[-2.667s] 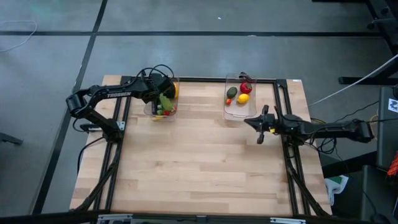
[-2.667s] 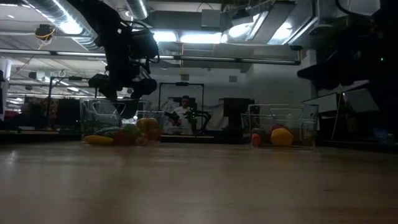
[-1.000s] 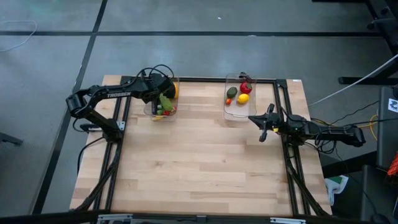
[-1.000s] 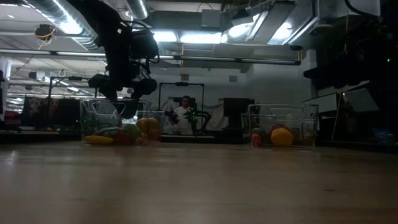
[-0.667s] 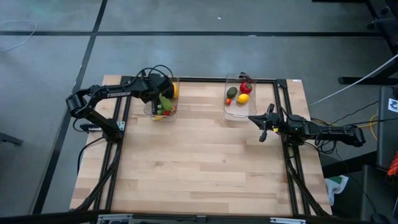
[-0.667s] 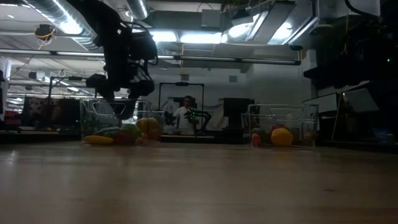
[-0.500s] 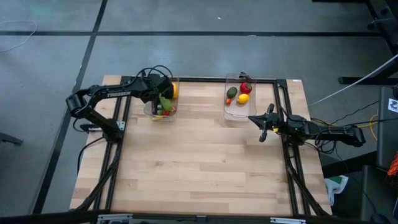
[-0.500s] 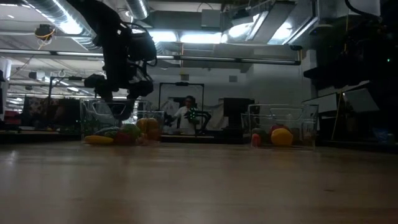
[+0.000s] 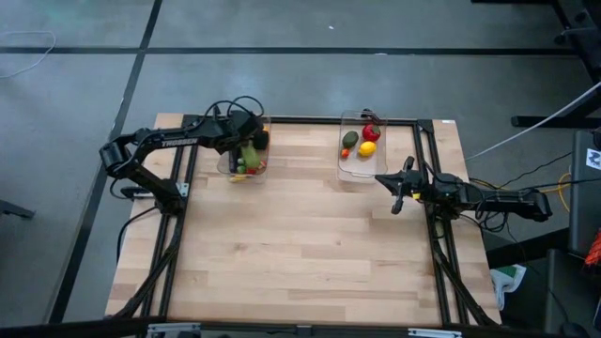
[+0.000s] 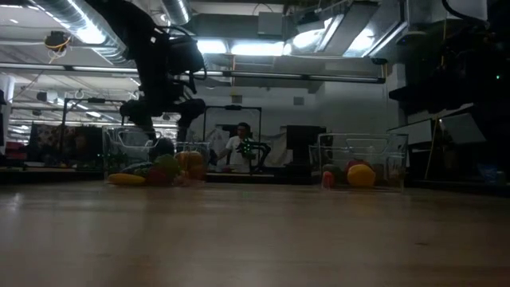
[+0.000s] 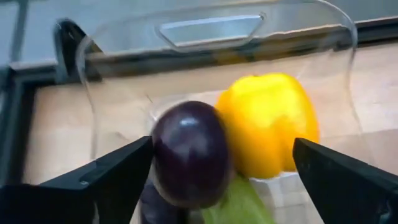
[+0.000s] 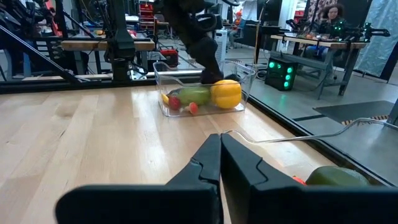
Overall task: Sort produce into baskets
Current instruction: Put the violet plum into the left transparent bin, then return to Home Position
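Observation:
My left gripper [image 9: 246, 134] hangs open over the left clear basket [image 9: 228, 167] at the table's far left. In the left wrist view its fingers [image 11: 118, 171] stand wide apart. Between them show a purple round piece [image 11: 189, 152] and a yellow pepper [image 11: 267, 121], with a green piece [image 11: 236, 202] below, all inside the basket. My right gripper [image 9: 383, 180] is shut and empty just near the right basket [image 9: 361, 171]. That basket holds a red piece [image 9: 372, 132], a green avocado [image 9: 350, 139], a lemon [image 9: 367, 147] and a tiny red piece [image 9: 345, 152]. My left gripper's fingers point down into the left basket. One finger [image 11: 134, 158] stands close beside the purple round piece's side [image 11: 160, 149]; I cannot tell whether it touches. The other finger shows in front of the yellow pepper's right edge.
The wooden table [image 9: 300, 253] stretches bare toward its near edge. A black frame [image 9: 188, 178] runs along its sides. Beyond the table's far edge, a person [image 10: 237, 145] sits at a desk in the room. The left basket also shows in the right wrist view [image 12: 202, 93].
My left gripper has shifted a little toward the table's right over the left basket.

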